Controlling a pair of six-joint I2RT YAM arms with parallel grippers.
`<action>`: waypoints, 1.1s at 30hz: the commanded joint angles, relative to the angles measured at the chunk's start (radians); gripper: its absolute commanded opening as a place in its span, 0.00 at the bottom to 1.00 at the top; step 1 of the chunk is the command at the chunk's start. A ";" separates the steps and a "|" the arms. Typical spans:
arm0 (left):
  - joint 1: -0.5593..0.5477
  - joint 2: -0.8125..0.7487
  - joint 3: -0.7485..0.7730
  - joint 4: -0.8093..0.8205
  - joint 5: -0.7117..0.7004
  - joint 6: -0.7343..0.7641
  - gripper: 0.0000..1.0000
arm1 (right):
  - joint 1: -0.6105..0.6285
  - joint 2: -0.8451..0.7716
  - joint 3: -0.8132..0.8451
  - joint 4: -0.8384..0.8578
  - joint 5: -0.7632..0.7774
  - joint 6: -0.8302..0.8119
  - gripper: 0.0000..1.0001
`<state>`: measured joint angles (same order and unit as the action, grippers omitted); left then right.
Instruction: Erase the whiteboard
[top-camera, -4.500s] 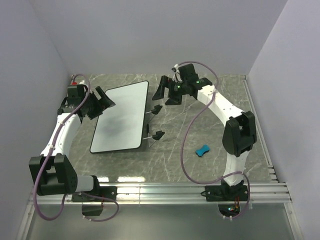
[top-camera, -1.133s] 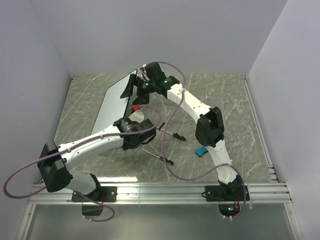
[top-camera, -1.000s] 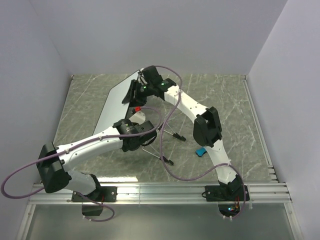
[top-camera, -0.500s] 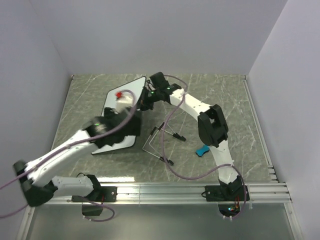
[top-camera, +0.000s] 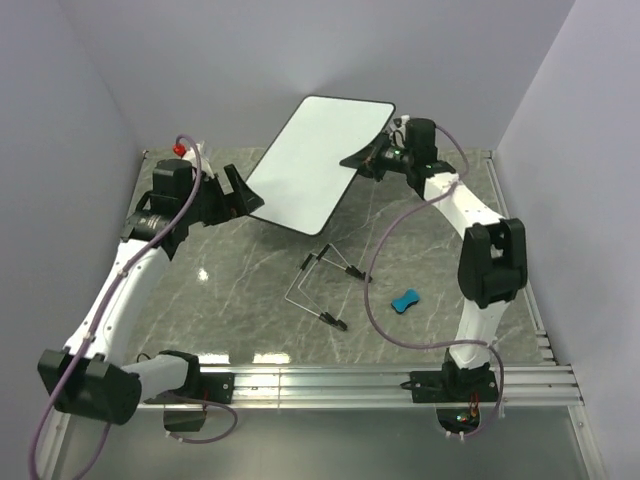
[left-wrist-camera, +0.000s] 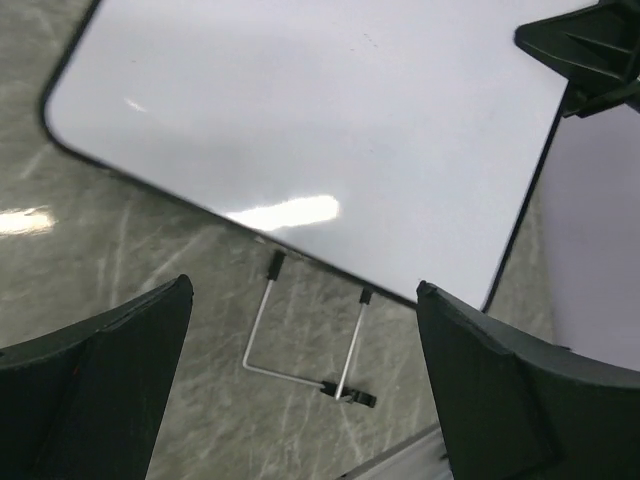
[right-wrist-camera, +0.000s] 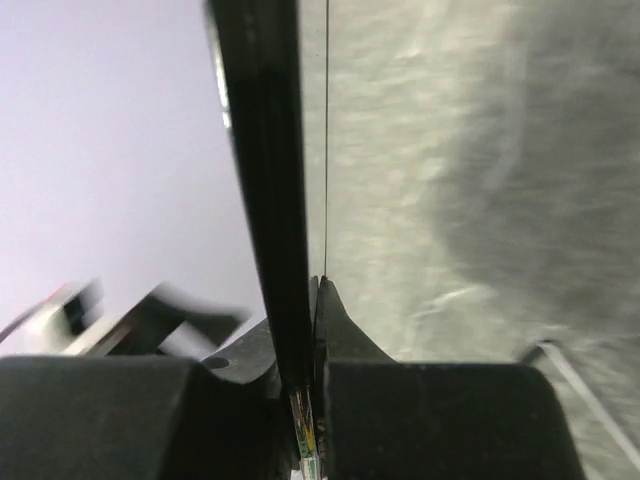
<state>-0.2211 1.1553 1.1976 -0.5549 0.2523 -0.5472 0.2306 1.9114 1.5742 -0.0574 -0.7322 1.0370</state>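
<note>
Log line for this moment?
right end effector: shut on black-framed white whiteboard, aloft | left end effector: open | blue eraser block: untouched

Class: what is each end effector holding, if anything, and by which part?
The right end effector pinches the whiteboard by its edge. The left end effector is open and holds nothing.

whiteboard (left-wrist-camera: 330, 110): far end cut off by the top of the left wrist frame; edge-on in the right wrist view, face hidden.
left hand (left-wrist-camera: 305, 290): fingers (left-wrist-camera: 100, 380) cut by the bottom edge.
right hand (top-camera: 372, 160): contact with the whiteboard plain to see from above.
blurred shape (right-wrist-camera: 110, 310): lower left, unidentifiable.
wire stand (right-wrist-camera: 575, 375): blurred, cut at lower right.
</note>
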 joint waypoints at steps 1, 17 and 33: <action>0.060 0.024 -0.015 0.219 0.315 -0.026 0.99 | 0.027 -0.184 -0.054 0.440 -0.294 0.184 0.00; 0.206 0.132 0.086 0.443 0.714 -0.080 0.98 | 0.001 -0.632 -0.492 0.177 -0.345 -0.029 0.00; 0.264 0.075 -0.052 0.302 0.498 0.096 0.94 | 0.035 -0.736 -0.591 0.220 -0.357 0.026 0.00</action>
<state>0.0170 1.2560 1.1973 -0.2775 0.7177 -0.4732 0.2512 1.2430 0.9649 -0.0624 -1.0054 0.9836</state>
